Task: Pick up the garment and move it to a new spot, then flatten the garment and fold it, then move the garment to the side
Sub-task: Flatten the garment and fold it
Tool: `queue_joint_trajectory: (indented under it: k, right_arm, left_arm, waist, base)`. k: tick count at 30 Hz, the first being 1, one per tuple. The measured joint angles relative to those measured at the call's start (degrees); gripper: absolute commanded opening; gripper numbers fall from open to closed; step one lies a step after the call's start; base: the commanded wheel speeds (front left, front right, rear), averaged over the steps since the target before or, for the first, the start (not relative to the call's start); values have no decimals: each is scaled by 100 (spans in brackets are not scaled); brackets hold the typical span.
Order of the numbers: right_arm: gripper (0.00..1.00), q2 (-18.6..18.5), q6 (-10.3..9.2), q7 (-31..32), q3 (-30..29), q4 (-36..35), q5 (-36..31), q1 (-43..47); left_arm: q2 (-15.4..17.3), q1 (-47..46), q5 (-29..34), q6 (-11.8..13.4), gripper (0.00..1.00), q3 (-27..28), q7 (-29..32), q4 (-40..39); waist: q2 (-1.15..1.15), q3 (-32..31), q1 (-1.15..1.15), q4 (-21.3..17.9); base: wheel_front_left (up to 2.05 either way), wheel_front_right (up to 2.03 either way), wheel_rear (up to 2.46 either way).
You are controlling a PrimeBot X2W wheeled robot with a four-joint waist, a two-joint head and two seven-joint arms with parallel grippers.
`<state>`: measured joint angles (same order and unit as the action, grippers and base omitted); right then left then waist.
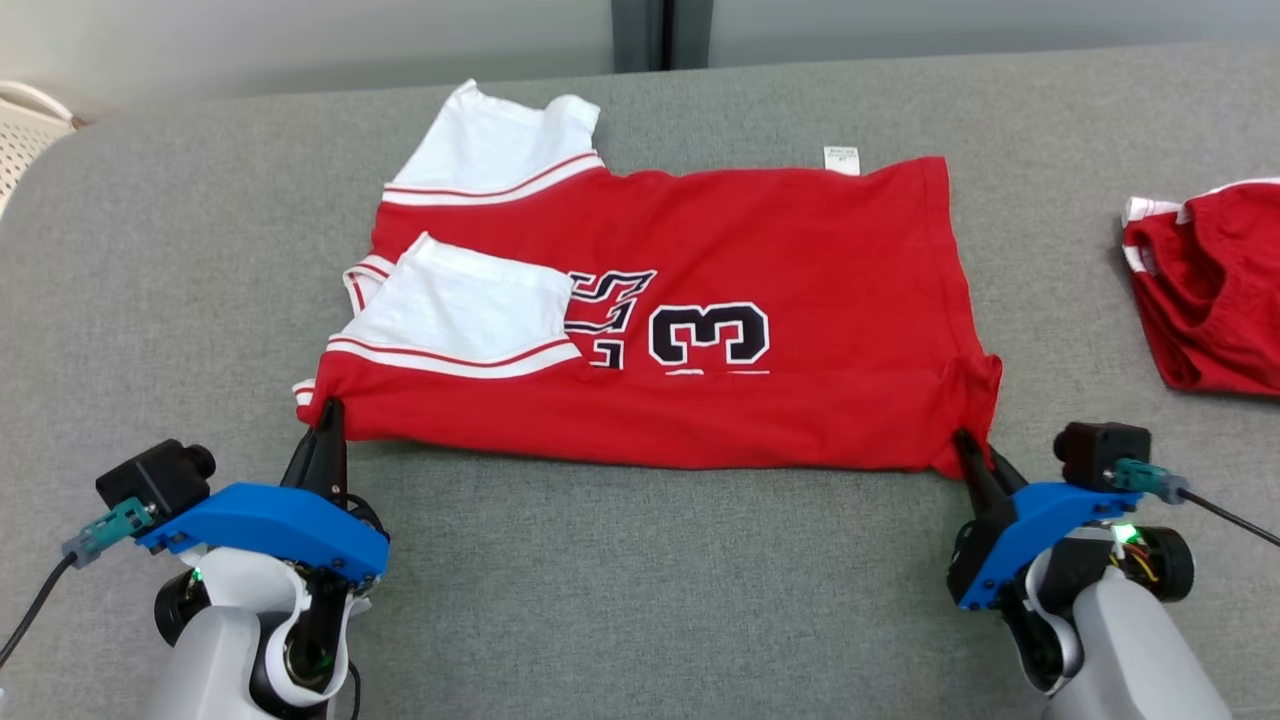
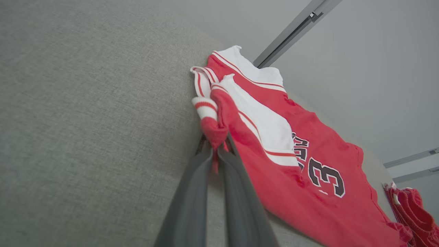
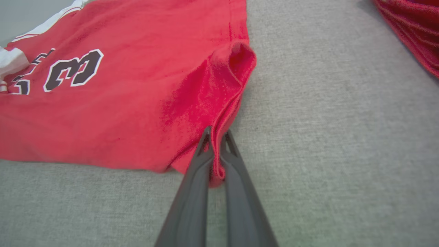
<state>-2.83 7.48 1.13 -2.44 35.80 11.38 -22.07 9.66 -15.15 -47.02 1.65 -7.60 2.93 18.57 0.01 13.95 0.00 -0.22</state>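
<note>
- counter (image 1: 640, 600): grey cloth top is carrying both garments.
- jersey (image 1: 800, 300): is lying mid-counter, turned sideways, with the collar end to the left and the hem to the right. Only the near sleeve is folded in over the red body. It is looking fairly flat, so I am judging the fold to be the step in hand.
- second garment (image 1: 1210, 300): is lying bunched at the right edge, well apart from the jersey. Advising that the hem be kept from drifting onto it.
- left gripper (image 1: 328, 425): jaws are nipping the near shoulder corner, with red cloth bunching between them.
- right gripper (image 1: 970, 450): jaws are pinching the near hem corner narrowly, with a fold of cloth between them.
- near sleeve (image 1: 470, 315): is resting loose on top. Advising that both corners be lifted together and level, the near edge kept taut, and the edge carried over to meet the far edge. A lopsided lift is likely to be tipping this sleeve out.
</note>
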Motion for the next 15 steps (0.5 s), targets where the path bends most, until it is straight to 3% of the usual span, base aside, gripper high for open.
queue_joint_trajectory:
  k: [7, 15]
  right_arm:
    - [0, 1, 0, 436, -187, -811, 522, 627]
    - [0, 1, 0, 1132, -368, -2140, 554, 1897]
  left_arm:
    - [114, 616, 74, 56, 0, -92, 69, -810]
    - [112, 2078, 65, 445, 0, -248, 315, -1874]
  waist:
    - [-1, -264, 0, 30]
    - [0, -406, -1, 77]
  base:
    - [0, 0, 0]
    - [0, 0, 0]
